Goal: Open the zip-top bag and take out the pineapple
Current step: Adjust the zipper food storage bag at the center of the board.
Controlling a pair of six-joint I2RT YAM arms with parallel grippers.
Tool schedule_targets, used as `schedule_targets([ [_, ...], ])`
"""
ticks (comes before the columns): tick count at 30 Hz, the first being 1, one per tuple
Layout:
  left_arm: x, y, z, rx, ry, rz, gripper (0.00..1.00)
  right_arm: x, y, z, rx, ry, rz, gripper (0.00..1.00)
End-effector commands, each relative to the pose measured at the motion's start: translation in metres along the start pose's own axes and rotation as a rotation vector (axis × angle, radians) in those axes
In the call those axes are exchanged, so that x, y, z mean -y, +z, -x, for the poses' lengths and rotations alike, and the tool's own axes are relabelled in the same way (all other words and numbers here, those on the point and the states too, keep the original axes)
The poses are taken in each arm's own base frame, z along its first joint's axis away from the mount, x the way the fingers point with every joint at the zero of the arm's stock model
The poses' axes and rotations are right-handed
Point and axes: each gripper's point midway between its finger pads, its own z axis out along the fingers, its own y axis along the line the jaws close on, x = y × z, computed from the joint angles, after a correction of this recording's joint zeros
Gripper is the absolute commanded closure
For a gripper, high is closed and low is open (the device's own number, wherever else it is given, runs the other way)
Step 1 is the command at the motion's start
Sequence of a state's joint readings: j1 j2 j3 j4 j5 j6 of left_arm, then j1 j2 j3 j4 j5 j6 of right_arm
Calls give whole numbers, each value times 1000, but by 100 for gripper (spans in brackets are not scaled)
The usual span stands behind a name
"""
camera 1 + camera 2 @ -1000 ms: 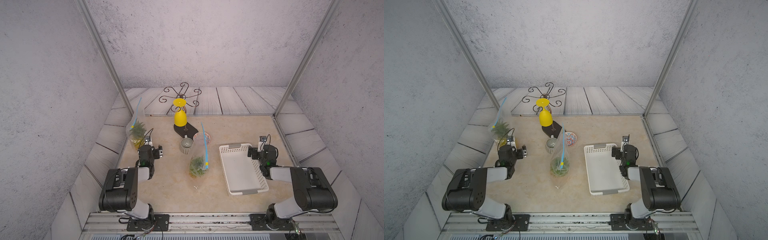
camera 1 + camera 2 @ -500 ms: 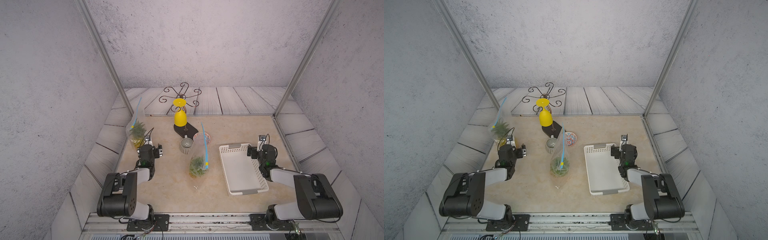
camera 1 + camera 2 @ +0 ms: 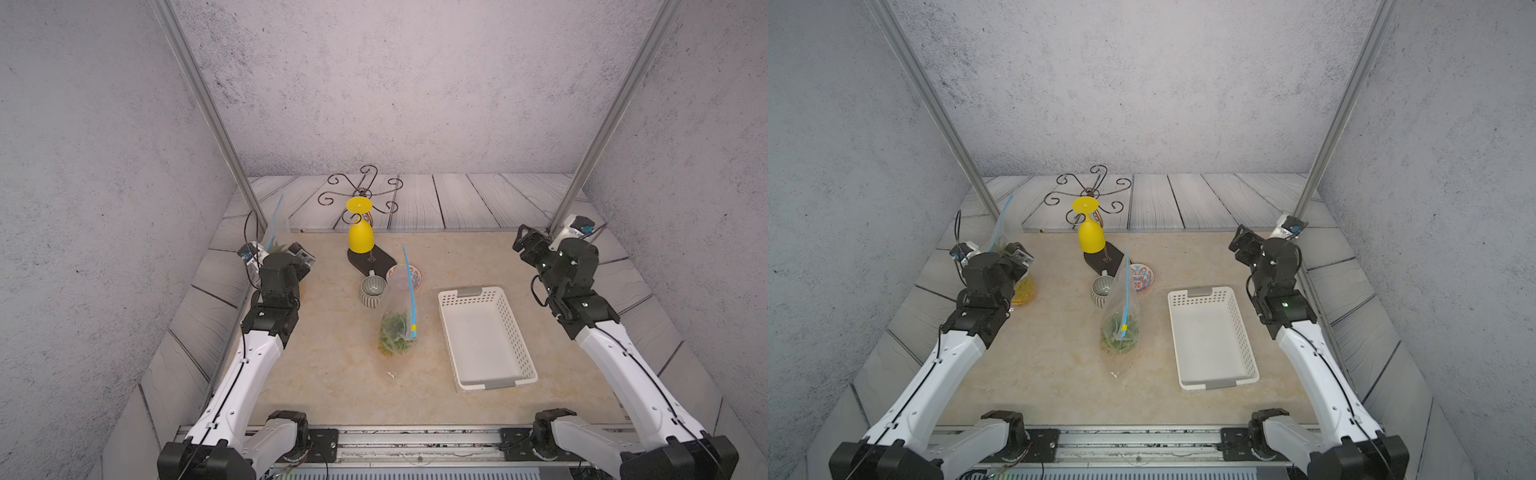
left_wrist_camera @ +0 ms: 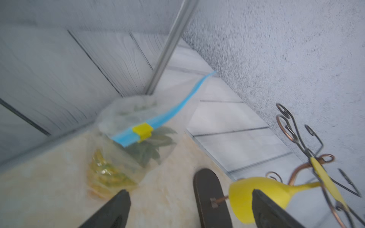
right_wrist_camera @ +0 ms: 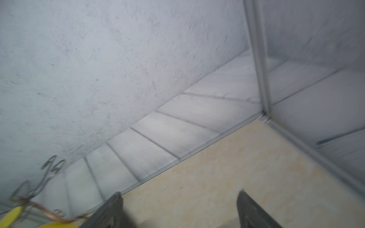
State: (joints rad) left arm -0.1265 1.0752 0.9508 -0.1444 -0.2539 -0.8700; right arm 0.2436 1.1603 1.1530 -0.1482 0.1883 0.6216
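A clear zip-top bag (image 4: 128, 116) with a blue zip strip and a yellow slider (image 4: 142, 130) stands at the table's back left. Inside it is the pineapple (image 4: 110, 173), with a yellow body and green leaves. My left gripper (image 4: 189, 192) hovers just in front of this bag, open and empty. In both top views the arm partly covers the bag (image 3: 276, 226) (image 3: 1005, 232). A second zip-top bag (image 3: 399, 316) with green contents stands mid-table. My right gripper (image 5: 180, 193) is open over bare table near the back right corner (image 3: 525, 241).
An upturned yellow goblet (image 3: 360, 239) stands on a dark oval base in front of a wire stand (image 3: 363, 193). A striped cup (image 3: 372, 291) and a patterned saucer (image 3: 411, 276) sit behind the middle bag. A white perforated basket (image 3: 449, 332) lies to the right.
Both arms have unfolded from their low rest poses. They have carried the grippers up and toward the back of the table, and the left one is now near the bag with the pineapple.
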Motion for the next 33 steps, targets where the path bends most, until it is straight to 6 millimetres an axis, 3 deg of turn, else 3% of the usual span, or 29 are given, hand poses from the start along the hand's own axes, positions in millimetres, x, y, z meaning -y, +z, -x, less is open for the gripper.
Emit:
schedule_targets([
  [1, 3, -19, -78, -395, -54, 63, 7, -44, -14, -71, -373, -127, 13, 31],
  [6, 38, -93, -103, -513, 229, -131, 20, -133, -60, -144, -601, -226, 292, 35],
  [9, 43, -137, -124, -629, 373, -303, 37, -179, -82, -164, -646, -248, 439, 35],
  [13, 37, -183, -148, -725, 543, -456, 48, -209, -86, -180, -709, -238, 487, 40],
  [16, 37, -203, -162, -769, 635, -543, 49, -212, -79, -194, -757, -224, 436, 49],
  [19, 51, -223, -170, -783, 710, -664, 49, -202, -69, -203, -795, -212, 330, 66],
  [23, 69, -245, -176, -697, 820, -793, 35, -198, -64, -194, -760, -143, 257, 85],
  [26, 73, -253, -185, -610, 933, -822, 24, -200, -63, -188, -744, -103, 245, 90],
  [33, 99, -250, -205, -375, 1115, -813, 23, -203, -65, -188, -777, -57, 217, 98],
])
